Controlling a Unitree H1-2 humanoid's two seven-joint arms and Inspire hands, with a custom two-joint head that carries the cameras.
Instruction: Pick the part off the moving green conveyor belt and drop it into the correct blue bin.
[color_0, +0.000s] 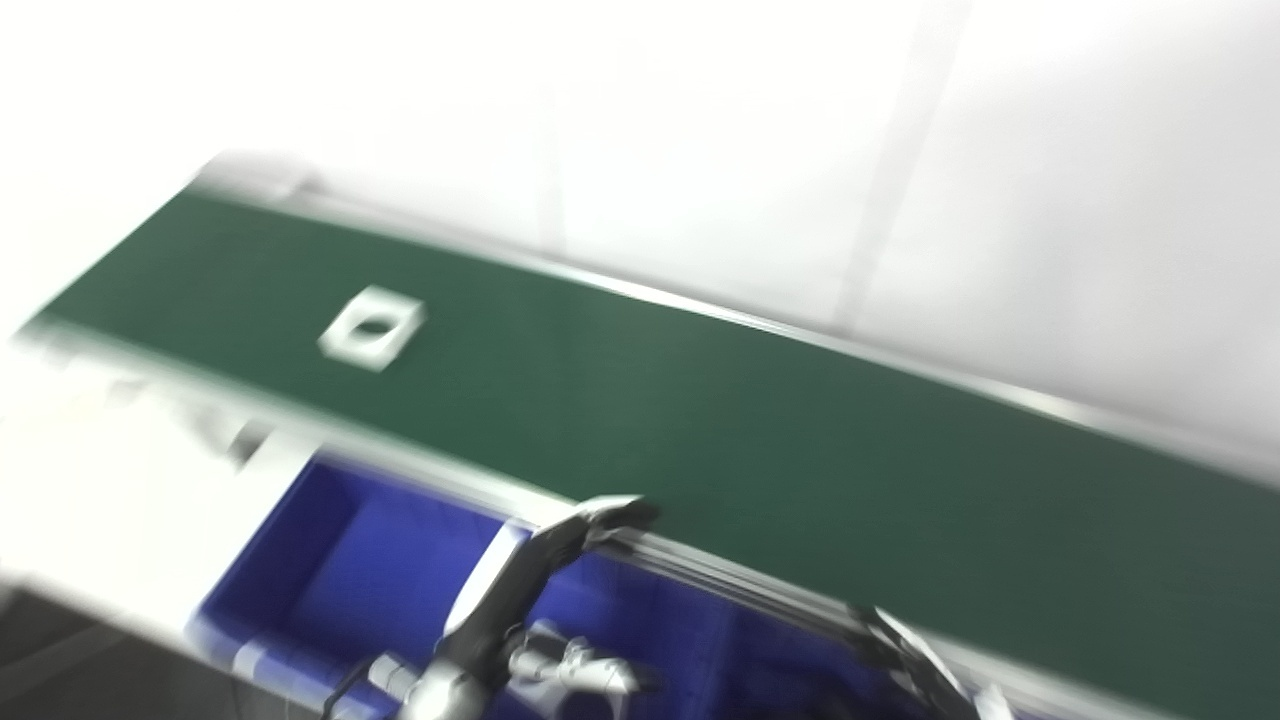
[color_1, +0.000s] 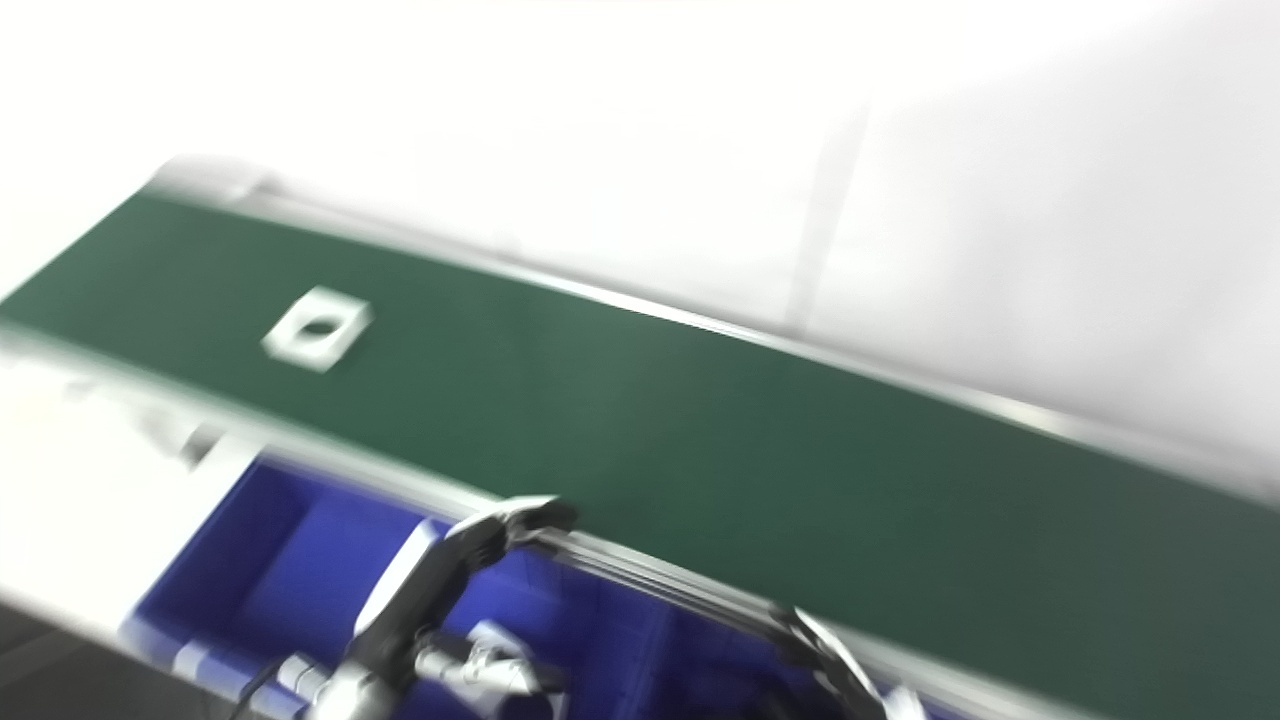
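The part (color_0: 372, 327), a flat white square with a round hole, lies on the green belt (color_0: 760, 440) toward its far left end, touched by nothing; both views are blurred. Below the belt's near rail sit blue bins (color_0: 340, 570), the left one just below and right of the part. The left robot hand (color_0: 545, 590) hangs over the bins, one finger reaching up to the rail, its fingers spread and holding nothing. The right robot hand (color_0: 925, 665) shows only partly at the bottom edge beside the rail; whether it is apart or together cannot be told.
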